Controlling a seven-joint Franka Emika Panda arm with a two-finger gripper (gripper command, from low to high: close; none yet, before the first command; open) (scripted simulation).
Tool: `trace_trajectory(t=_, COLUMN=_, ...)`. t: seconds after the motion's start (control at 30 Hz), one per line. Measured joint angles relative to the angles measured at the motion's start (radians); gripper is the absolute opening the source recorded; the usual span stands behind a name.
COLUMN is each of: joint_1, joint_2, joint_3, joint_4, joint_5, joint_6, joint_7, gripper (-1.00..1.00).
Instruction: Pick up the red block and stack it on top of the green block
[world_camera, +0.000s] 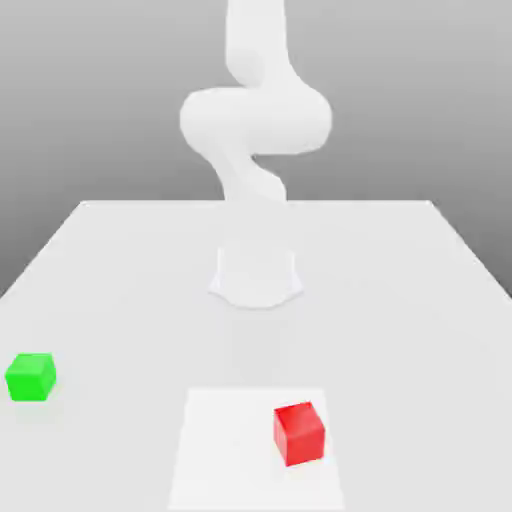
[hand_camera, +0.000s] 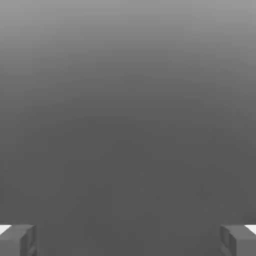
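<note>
Hand view | hand: wide open, fingers far apart | holding: nil, btwn fingers empty

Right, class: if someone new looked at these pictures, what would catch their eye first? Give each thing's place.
Most likely the red block, vivid on the white square near the exterior view's bottom edge. Next comes the bright green block, by itself at the exterior view's left. The big white arm rising at the far side of the pale table may draw the eye too.
</note>
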Motion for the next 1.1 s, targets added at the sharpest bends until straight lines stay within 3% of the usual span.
trace_trajectory(t=0.67, joint_1=0.088, joint_2=0.732, joint_3=0.025, joint_4=-0.319, joint_5=-0.001, joint_6=0.382, joint_7=-0.147, gripper=0.00)
trace_trajectory(t=0.87, joint_1=0.095, joint_2=0.949, joint_3=0.018, joint_4=-0.317, joint_5=-0.018, joint_6=0.550, joint_7=-0.145, gripper=0.00)
trace_trajectory(t=0.9, joint_1=0.096, joint_2=0.983, joint_3=0.016, joint_4=-0.312, joint_5=-0.022, joint_6=0.578, joint_7=-0.143, gripper=-1.00)
trace_trajectory(t=1.1, joint_1=0.095, joint_2=1.000, joint_3=0.017, joint_4=-0.310, joint_5=-0.025, joint_6=0.592, joint_7=-0.140, gripper=-1.00)
